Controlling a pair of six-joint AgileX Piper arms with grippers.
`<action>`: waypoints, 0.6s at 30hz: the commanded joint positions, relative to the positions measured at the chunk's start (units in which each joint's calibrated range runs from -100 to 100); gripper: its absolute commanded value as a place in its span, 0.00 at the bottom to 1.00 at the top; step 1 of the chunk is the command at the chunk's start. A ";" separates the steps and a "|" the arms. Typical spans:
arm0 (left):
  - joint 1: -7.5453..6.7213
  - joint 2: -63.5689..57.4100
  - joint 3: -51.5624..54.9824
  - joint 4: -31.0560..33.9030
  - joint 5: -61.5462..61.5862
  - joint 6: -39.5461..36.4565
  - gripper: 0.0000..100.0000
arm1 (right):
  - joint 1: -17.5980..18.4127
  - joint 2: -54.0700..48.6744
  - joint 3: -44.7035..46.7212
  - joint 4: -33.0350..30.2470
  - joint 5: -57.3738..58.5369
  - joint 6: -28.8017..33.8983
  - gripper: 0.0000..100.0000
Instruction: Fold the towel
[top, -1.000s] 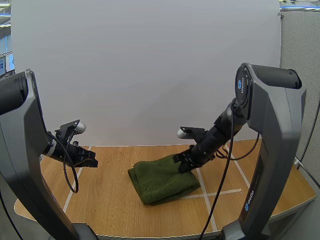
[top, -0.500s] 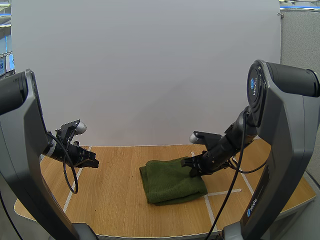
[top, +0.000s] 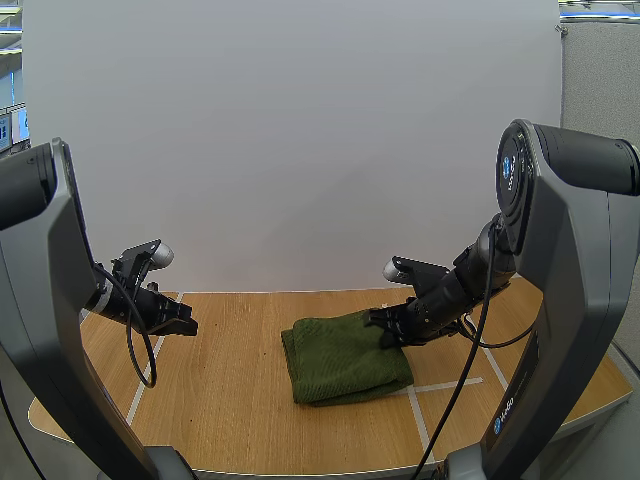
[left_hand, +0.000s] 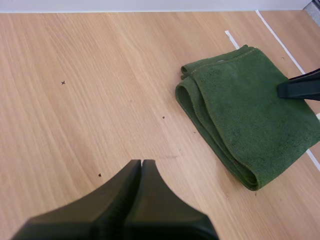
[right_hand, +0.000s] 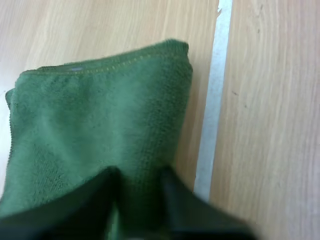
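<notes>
A dark green towel (top: 345, 360) lies folded into a thick pad at the middle of the wooden table (top: 230, 400). My right gripper (top: 385, 335) is at the towel's right edge, its fingers pinching a fold. In the right wrist view the towel (right_hand: 100, 110) runs up between the two fingers of the gripper (right_hand: 137, 180). My left gripper (top: 185, 325) hovers over bare wood at the table's left, well apart from the towel. Its fingers lie together as one wedge (left_hand: 141, 165). The left wrist view shows the towel (left_hand: 245, 120) with the right gripper's tip (left_hand: 300, 87) over its far side.
White tape lines (top: 440, 385) cross the tabletop under and beside the towel, one of them just right of the towel's edge (right_hand: 212, 100). Bare wood stretches between the towel and the left gripper. The table's rounded front edge (top: 300, 468) is near.
My right gripper has pulled the towel to the right over the first half second. The left arm has stayed put.
</notes>
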 joint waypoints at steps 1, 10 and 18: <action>0.05 -0.52 -0.40 -1.15 1.80 0.75 0.06 | -0.19 -2.58 -0.59 -2.55 -0.67 -0.89 1.00; -3.16 -0.52 -0.40 -2.89 1.80 -0.98 0.06 | -0.19 -11.10 -1.72 -3.63 0.44 -0.12 1.00; -13.34 -0.52 -0.40 -5.80 -0.87 -3.66 0.05 | -0.12 -11.84 -1.72 -0.93 -2.21 -3.90 0.00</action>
